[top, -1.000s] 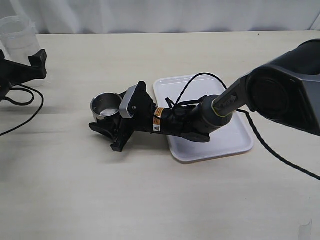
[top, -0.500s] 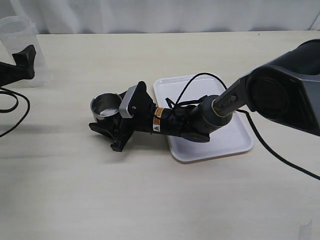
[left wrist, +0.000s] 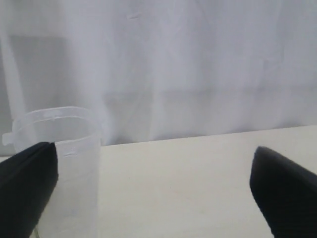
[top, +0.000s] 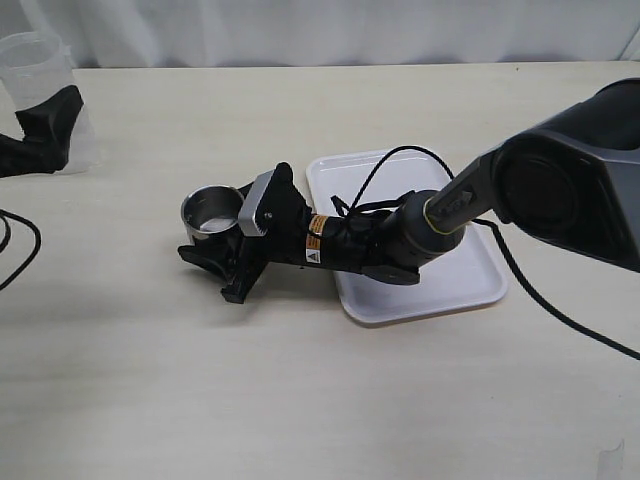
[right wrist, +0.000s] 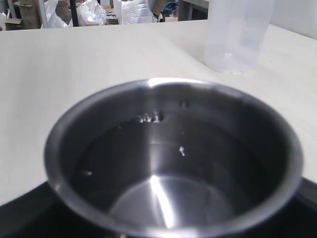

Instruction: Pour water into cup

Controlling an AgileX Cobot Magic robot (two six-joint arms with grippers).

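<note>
One steel cup (top: 211, 211) upright, mouth up, clamped in right gripper (top: 214, 241), left gripper (left wrist: 156, 191) spread beside beaker (left wrist: 74, 158)

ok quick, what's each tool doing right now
left tool: open, holding nothing, next to the beaker
right tool: closed on the cup

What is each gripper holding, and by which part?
Right gripper appears to grip the cup low on its wall. Left gripper is open and holds nothing, short of the beaker.
</note>
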